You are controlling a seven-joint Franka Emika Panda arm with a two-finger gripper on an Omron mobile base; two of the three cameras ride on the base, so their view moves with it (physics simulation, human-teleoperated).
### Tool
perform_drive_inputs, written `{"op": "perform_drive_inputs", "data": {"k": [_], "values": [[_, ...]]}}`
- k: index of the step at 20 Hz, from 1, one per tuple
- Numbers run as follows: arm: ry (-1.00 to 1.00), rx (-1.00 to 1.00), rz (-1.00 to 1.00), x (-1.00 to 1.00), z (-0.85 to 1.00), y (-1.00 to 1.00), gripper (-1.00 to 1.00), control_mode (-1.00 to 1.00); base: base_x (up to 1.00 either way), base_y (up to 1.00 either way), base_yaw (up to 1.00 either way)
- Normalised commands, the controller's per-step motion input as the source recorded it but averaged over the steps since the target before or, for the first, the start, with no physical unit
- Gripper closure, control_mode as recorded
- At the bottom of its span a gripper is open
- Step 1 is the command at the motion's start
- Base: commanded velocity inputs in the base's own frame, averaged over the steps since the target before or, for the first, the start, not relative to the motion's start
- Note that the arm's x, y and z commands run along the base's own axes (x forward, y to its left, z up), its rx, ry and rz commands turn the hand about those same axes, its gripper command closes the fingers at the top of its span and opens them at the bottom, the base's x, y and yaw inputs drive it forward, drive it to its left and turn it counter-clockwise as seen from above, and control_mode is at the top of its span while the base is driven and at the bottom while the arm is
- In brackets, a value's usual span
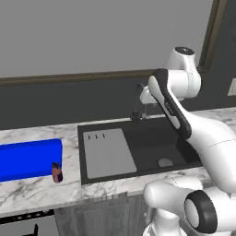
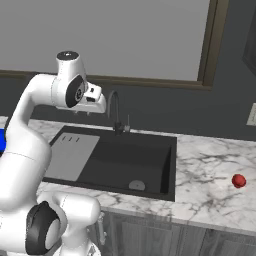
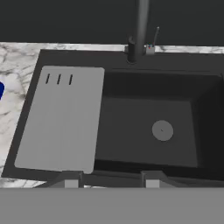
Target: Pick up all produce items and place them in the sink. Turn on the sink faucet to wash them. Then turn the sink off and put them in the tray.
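Above the black sink (image 3: 144, 127) hangs the claw (image 3: 109, 178) (part-open, empty).

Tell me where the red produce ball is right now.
In the right base view, the red produce ball sits on the marble counter to the right of the sink, apart from its rim and nothing close beside it.

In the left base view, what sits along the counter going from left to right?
Blue tray → small brown-red cylinder at the tray's right front corner → grey drainboard → black sink basin with its round drain; the faucet stands behind the sink.
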Motion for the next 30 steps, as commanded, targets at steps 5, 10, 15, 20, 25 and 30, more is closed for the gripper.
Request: {"op": "perform_drive_inputs", "data": {"k": [5, 10, 15, 20, 25, 30], "values": [[0.00, 0.03, -0.04, 0.00, 0.00, -0.33, -1.00, -1.00, 0.00, 0.00, 0.00], [0.01, 0.08, -0.12, 0.00, 0.00, -0.69, -1.00, -1.00, 0.00, 0.00, 0.00], [0.01, 0.09, -0.15, 0.00, -0.05, -0.91, -1.00, -1.00, 0.00, 0.00, 0.00], [0.02, 0.02, -0.03, 0.04, -0.12, -0.68, -1.00, -1.00, 0.00, 0.00, 0.00], [0.03, 0.03, -0.04, 0.00, -0.12, -0.85, -1.00, -1.00, 0.00, 0.00, 0.00], [0.06, 0.08, -0.14, 0.00, -0.09, -0.99, -1.00, -1.00, 0.00, 0.00, 0.00]]}}
